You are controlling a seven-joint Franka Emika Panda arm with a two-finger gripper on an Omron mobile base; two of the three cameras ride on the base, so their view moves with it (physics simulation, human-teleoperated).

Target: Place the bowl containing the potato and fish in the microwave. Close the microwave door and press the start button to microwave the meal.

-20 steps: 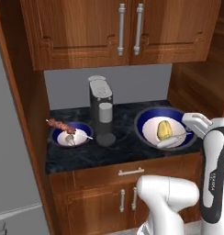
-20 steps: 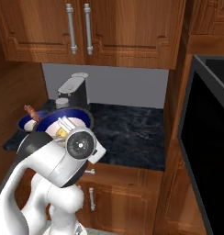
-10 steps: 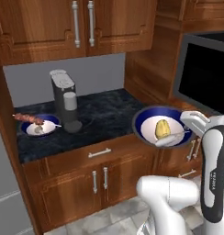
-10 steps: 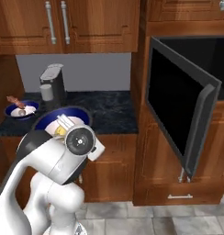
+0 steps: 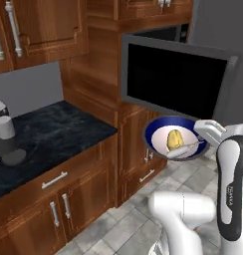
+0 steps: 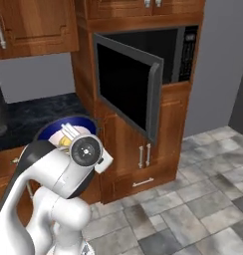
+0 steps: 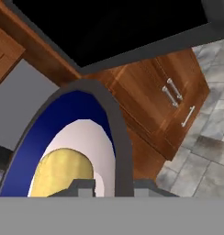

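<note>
A: Where is the bowl [image 5: 176, 138]?

B: Held in the air off the counter's right end, in front of the wooden cabinets below the microwave [image 6: 178, 47]. From the left base camera it hangs just under the lower edge of the swung-out microwave door [image 5: 176, 78].

A: And the gripper [image 7: 114, 186]?

B: Clamped on the bowl's rim. In the hand camera one finger sits on the inner side and one on the outer, with the dark rim running up between them.

A: What is in the bowl?

B: The yellow potato [image 5: 174, 139] sits near the middle of the white inside. The pale fish [image 5: 186, 148] lies along its near side, toward the gripper.

A: Is the microwave shut?

B: No. The door stands wide open, hinged on its left side, its black glass facing out into the room. From the right base camera the grey bar handle [image 6: 154, 102] runs down its free edge, and the dark cavity shows behind it.

A: Anything else nearby?

B: The dark stone counter [image 5: 49, 137] stretches to the left, with a grey-black coffee machine [image 5: 3, 138] near its middle. Grey floor tiles [image 6: 193, 209] lie to the right.
</note>
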